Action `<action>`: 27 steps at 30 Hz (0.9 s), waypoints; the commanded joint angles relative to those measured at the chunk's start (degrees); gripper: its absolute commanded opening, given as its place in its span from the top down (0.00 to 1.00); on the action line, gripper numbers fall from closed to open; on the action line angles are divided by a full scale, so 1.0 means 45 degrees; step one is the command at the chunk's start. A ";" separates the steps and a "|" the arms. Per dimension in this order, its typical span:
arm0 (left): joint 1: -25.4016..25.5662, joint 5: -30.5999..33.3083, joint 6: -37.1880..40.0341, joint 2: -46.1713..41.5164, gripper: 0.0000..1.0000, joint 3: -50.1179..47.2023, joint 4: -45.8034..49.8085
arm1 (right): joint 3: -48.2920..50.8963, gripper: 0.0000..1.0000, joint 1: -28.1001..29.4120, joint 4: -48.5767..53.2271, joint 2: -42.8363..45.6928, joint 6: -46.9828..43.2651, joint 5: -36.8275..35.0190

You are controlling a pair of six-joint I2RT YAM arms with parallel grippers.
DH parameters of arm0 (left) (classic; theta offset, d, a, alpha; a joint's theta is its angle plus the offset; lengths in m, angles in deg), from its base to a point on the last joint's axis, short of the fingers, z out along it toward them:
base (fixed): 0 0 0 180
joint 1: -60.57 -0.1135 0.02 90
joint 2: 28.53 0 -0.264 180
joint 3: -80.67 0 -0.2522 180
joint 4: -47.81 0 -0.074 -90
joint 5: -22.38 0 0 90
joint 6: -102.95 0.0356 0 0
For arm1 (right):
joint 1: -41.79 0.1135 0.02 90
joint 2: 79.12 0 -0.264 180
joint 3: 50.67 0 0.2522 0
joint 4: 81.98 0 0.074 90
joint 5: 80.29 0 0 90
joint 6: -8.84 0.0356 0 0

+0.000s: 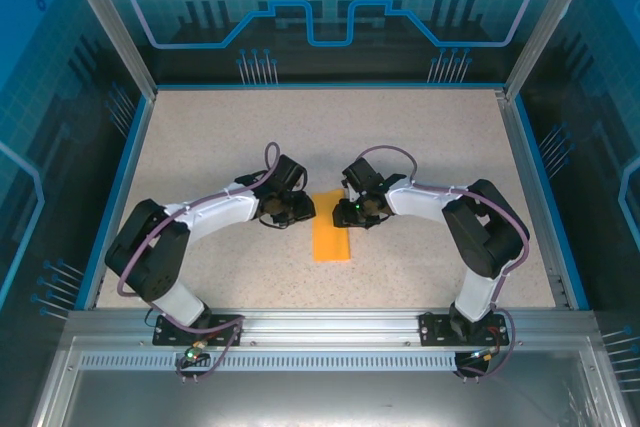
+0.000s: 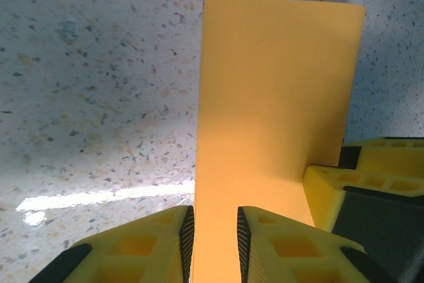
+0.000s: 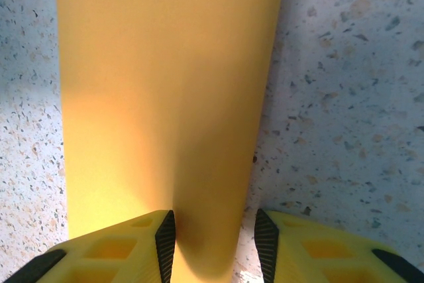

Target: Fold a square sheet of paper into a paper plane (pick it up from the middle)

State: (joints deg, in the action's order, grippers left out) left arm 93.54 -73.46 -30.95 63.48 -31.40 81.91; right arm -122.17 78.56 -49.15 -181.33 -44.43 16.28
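The paper point(image 1: 332, 237) lay near the middle of the bench point(image 1: 220, 147) as a narrow orange rectangle, its long sides running from near to far. Both hands met at its far end, the left hand point(image 1: 300, 209) at its left edge and the right hand point(image 1: 352, 212) at its right edge. From the left wrist, the paper point(image 2: 278, 111) ran out from between the jaws of the left hand point(image 2: 213, 215). The gap there was narrow and full of orange, so I cannot tell whether it was clamped. The right hand's fingers point(image 2: 358, 180) showed just beside it, touching the paper. From the right wrist, the right hand point(image 3: 213, 220) stood narrowly parted over the paper point(image 3: 165, 97). A sliver of bench showed between the paper's edge and one pad point(image 3: 265, 240).
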 commanded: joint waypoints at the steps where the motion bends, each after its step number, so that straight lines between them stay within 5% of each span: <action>1: 0.0077 -0.0688 -0.0395 0.0345 0.73 -0.0202 -0.0502 | -0.0079 0.59 0.0168 0.0605 -0.0397 0.0181 -0.0096; 27: 0.0331 -0.1406 -0.0177 0.2385 0.83 -0.0027 -0.1112 | 0.0020 0.60 0.0168 0.0549 -0.0514 0.0232 -0.0111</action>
State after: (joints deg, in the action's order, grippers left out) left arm 94.65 -79.08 -32.13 72.37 -31.77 76.21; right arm -122.19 78.56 -49.17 -181.46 -44.08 16.26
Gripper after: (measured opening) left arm 0.170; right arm 0.405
